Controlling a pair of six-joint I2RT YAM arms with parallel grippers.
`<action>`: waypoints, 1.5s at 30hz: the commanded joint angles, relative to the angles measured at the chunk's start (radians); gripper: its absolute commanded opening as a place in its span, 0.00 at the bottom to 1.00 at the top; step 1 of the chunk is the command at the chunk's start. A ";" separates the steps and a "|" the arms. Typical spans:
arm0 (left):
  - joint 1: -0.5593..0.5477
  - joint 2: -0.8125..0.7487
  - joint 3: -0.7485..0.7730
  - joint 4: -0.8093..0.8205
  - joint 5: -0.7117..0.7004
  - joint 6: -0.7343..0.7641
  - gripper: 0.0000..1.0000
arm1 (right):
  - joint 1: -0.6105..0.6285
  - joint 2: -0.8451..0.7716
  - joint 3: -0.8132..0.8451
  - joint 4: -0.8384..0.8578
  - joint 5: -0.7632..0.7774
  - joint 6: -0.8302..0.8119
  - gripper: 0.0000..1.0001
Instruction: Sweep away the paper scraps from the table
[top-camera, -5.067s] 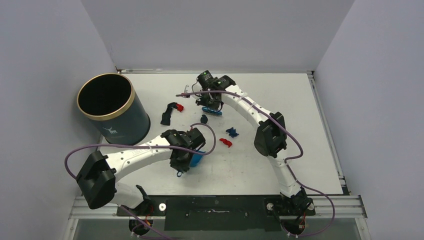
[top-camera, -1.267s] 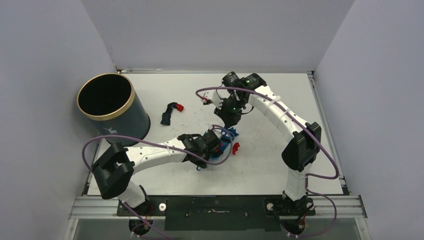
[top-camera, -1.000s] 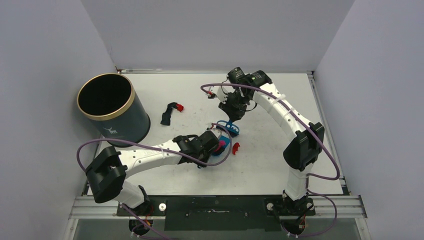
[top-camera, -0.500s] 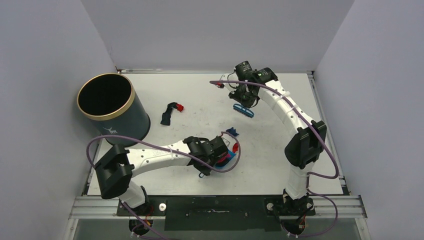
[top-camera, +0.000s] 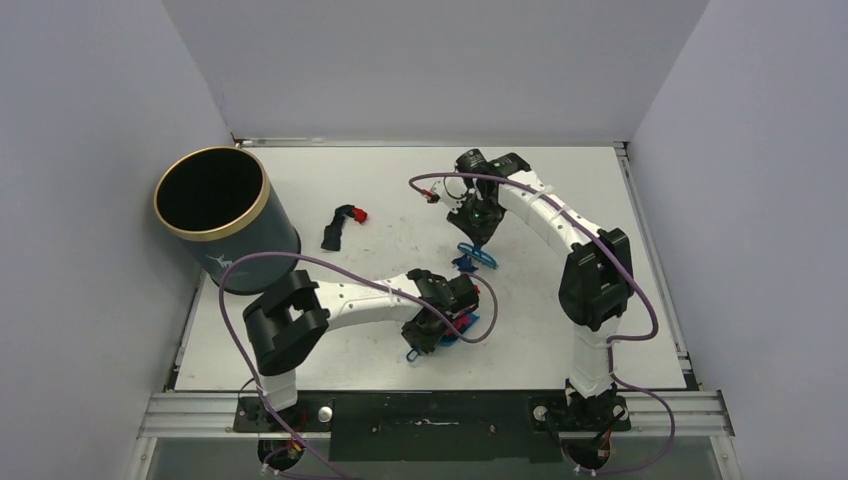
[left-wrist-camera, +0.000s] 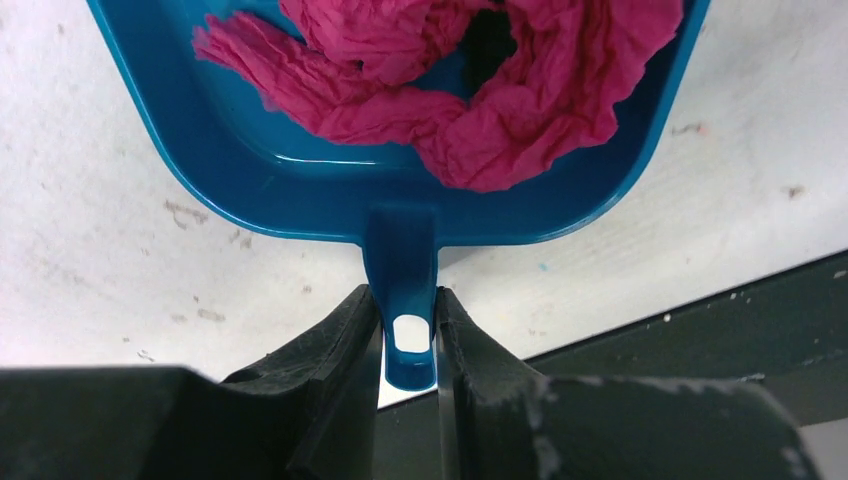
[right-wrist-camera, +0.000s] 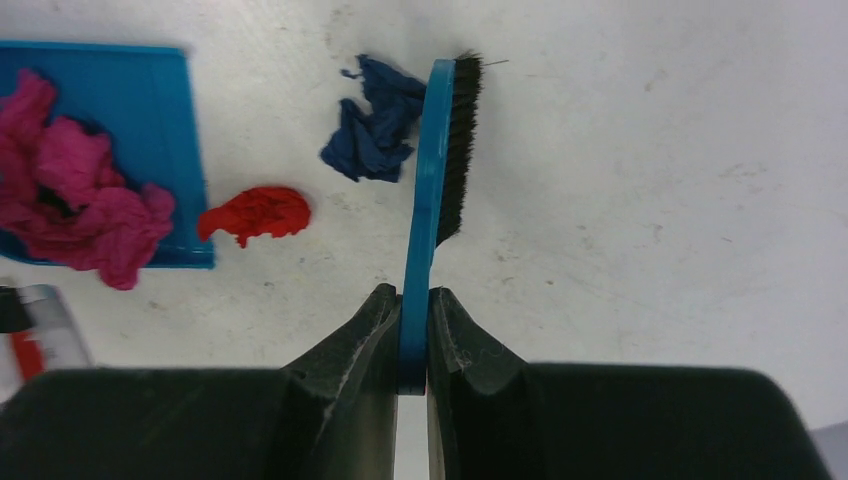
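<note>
My left gripper is shut on the handle of the blue dustpan, which lies flat on the white table and holds a crumpled magenta paper scrap. My right gripper is shut on the handle of the blue brush, bristles turned away from a dark blue scrap that touches its back. A red scrap lies just off the dustpan's lip. From above, the brush stands just beyond the dustpan. A black scrap and a small red scrap lie at the far left.
A tall dark bin with a gold rim stands open at the table's left edge. Pale walls close in three sides. The metal rail and both arm bases run along the near edge.
The brush moved rightward and a little nearer, to beside the dark blue scrap. The left arm slid the dustpan rightward and nearer, up to the red scrap.
</note>
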 joint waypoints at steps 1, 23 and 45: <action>0.015 0.046 0.085 0.012 -0.015 0.020 0.00 | 0.017 -0.033 -0.069 -0.075 -0.235 0.039 0.05; 0.028 -0.017 0.000 0.280 -0.087 0.064 0.00 | -0.371 -0.125 0.060 -0.178 -0.502 0.006 0.05; 0.029 -0.146 -0.040 0.266 -0.188 0.066 0.00 | -0.465 -0.453 -0.506 0.428 -0.448 0.277 0.05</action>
